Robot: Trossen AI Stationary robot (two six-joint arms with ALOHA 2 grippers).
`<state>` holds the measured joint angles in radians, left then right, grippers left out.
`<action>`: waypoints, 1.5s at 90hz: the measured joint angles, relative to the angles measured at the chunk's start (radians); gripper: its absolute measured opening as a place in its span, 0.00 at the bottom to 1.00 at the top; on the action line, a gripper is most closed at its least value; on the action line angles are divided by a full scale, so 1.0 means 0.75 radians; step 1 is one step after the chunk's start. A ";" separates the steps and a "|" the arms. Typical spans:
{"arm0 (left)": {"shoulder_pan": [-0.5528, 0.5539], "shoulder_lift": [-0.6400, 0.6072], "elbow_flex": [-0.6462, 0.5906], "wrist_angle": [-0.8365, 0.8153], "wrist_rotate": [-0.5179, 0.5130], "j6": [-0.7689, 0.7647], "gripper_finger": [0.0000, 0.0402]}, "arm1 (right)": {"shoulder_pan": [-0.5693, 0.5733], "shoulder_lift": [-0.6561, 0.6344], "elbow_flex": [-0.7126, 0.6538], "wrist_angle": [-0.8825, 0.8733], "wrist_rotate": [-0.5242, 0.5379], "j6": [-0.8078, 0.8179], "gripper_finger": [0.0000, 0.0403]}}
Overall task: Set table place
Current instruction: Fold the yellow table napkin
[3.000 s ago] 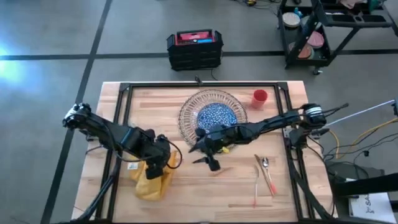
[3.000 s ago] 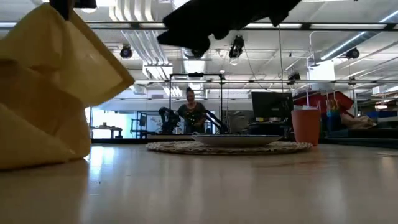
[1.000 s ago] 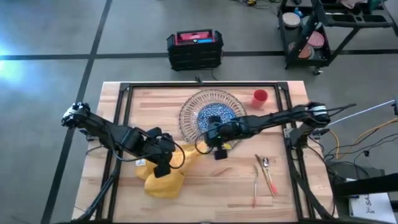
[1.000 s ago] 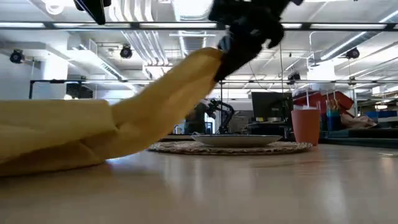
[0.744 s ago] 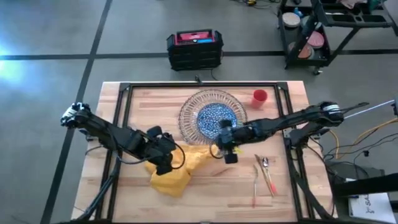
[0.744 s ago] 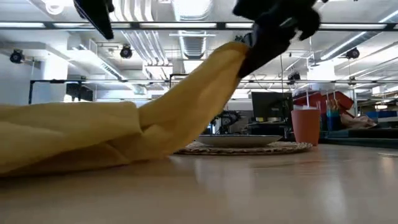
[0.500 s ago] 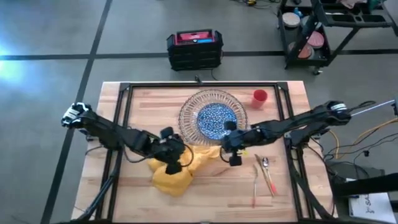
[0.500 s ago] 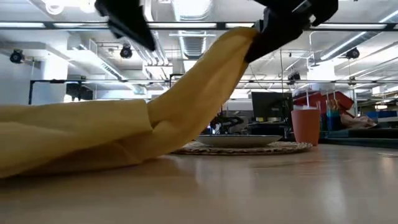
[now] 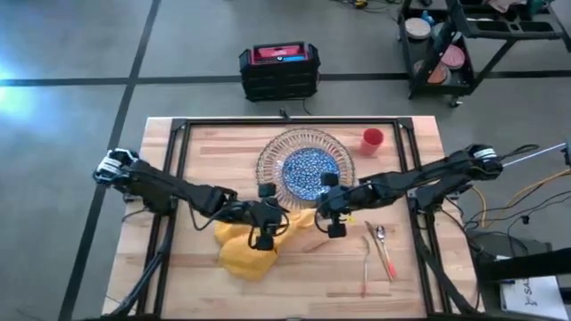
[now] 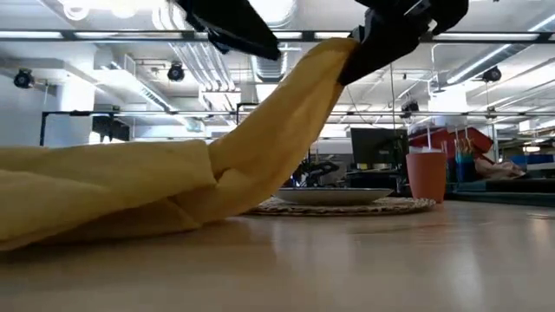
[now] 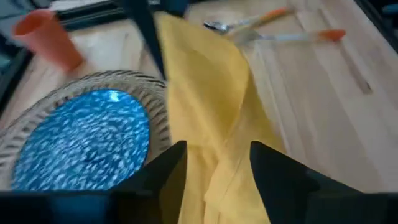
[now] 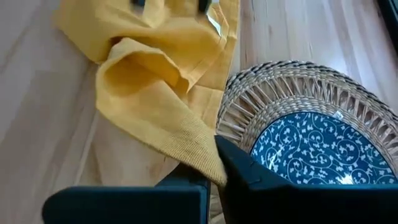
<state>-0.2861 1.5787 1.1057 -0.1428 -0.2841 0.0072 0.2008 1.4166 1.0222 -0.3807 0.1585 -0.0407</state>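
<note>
Fingers of the right gripper (image 9: 332, 217) pinch the napkin (image 9: 254, 248) mid-frame; left gripper (image 9: 264, 228) is wide — pull slowly, flat.

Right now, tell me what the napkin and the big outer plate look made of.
Napkin: yellow woven cloth, matte; a ribbed weave and soft folds show. Big outer plate: it looks like woven straw or wicker with radiating strands, though ribbed cut glass cannot be ruled out.

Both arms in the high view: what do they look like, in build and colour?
Both are slim, dark, jointed arms. The left arm has a pale cap at its outer joint; the right arm has a pale band there. Each ends in a black pincer, left pincer, right pincer.
</note>
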 joint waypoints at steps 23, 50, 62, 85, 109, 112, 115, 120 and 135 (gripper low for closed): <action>0.016 0.172 0.080 0.049 0.056 0.032 0.45 | 0.000 0.000 0.000 -0.004 0.001 -0.001 0.00; 0.012 0.178 0.104 -0.221 0.243 -0.226 0.21 | -0.004 0.000 -0.004 -0.005 0.070 -0.011 0.00; 0.004 0.142 0.104 -0.408 0.252 -0.349 0.07 | -0.007 0.000 -0.004 -0.004 0.070 -0.012 0.00; -0.013 0.083 0.104 -0.492 0.219 -0.403 0.01 | -0.007 0.001 -0.005 0.005 0.071 -0.018 0.00; -0.009 0.073 0.103 -0.218 0.031 -0.114 0.04 | -0.007 0.001 -0.005 0.005 0.069 -0.018 0.00; -0.008 0.073 0.103 -0.190 0.023 -0.082 0.06 | -0.007 0.001 -0.005 0.004 0.068 -0.018 0.00; -0.006 0.073 0.103 -0.180 0.012 -0.064 0.08 | -0.007 0.001 -0.005 0.002 0.068 -0.018 0.00; 0.000 0.073 0.103 -0.182 0.008 -0.050 0.13 | -0.007 0.001 -0.005 0.002 0.068 -0.018 0.00; 0.009 0.076 0.103 -0.136 0.052 -0.025 0.30 | -0.007 0.001 -0.005 -0.001 0.067 -0.018 0.00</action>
<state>-0.2794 1.6357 1.1831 -0.2445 -0.2454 -0.0115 0.1959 1.4170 1.0183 -0.3812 0.2090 -0.0544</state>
